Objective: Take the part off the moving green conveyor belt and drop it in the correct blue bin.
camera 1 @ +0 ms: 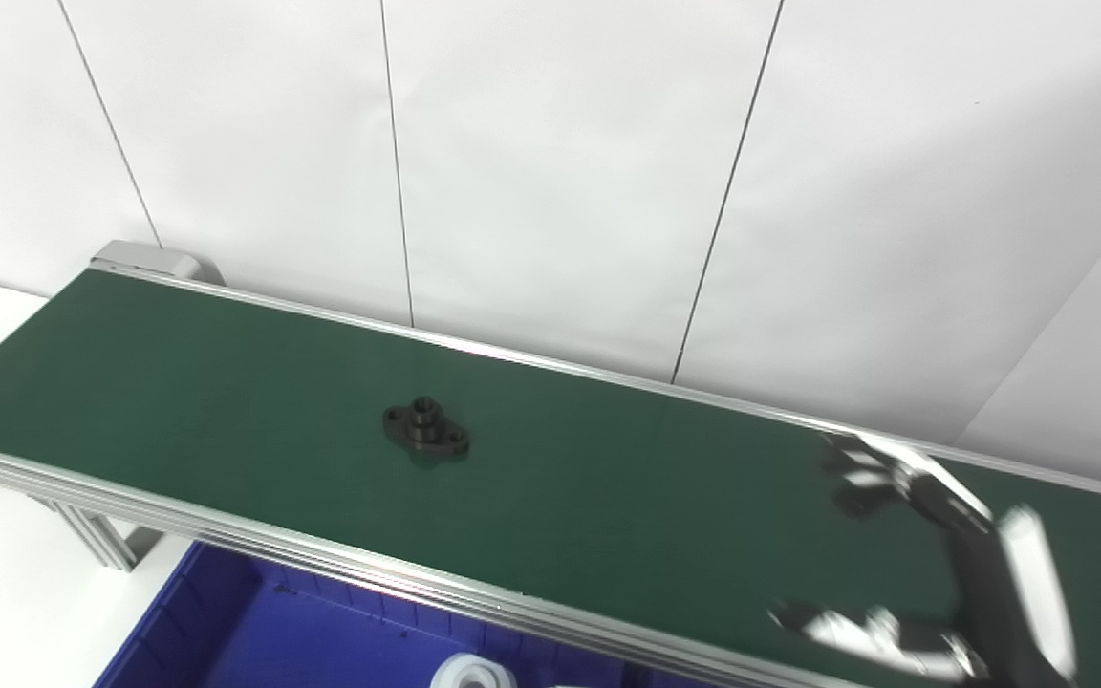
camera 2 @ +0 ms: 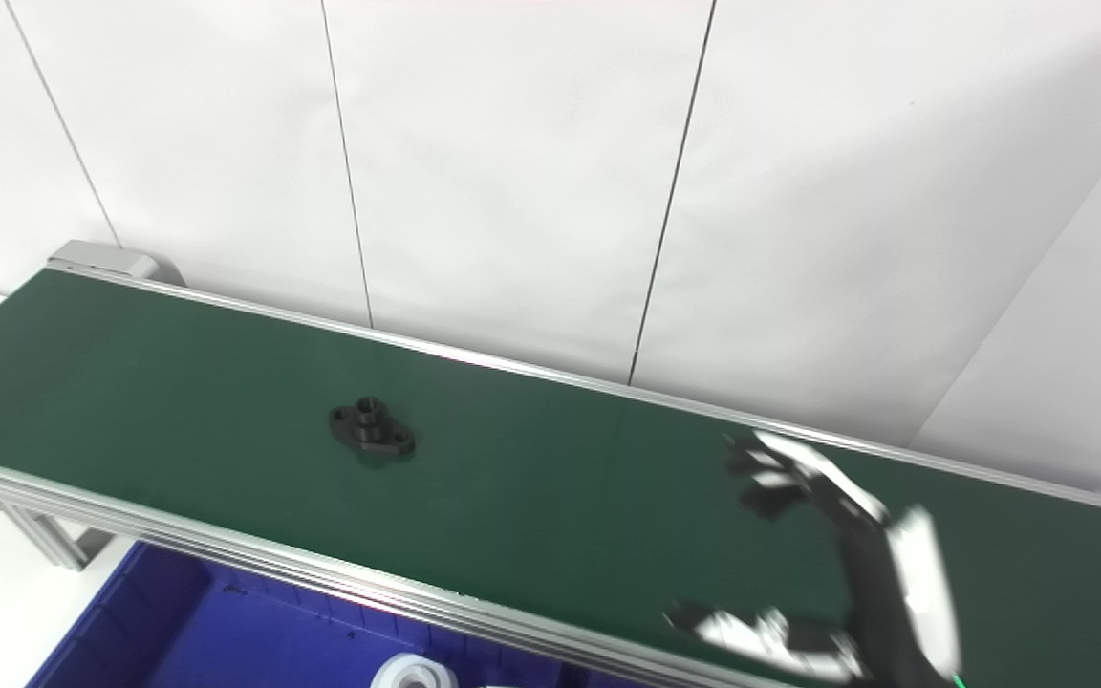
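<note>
Black flanged part lies mid-belt on green conveyor, untouched. Right hand hovers well apart at its 4 o'clock, fingers spread, empty, blurred. Blue bin at 6 o'clock holds a white part.

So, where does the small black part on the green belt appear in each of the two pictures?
Left eye view: the black part lies on the belt, left of the picture's middle.
Right eye view: the same part lies further to the left.
Shared landmark: the wall seam that ends behind the belt, just above the part in both views.
</note>
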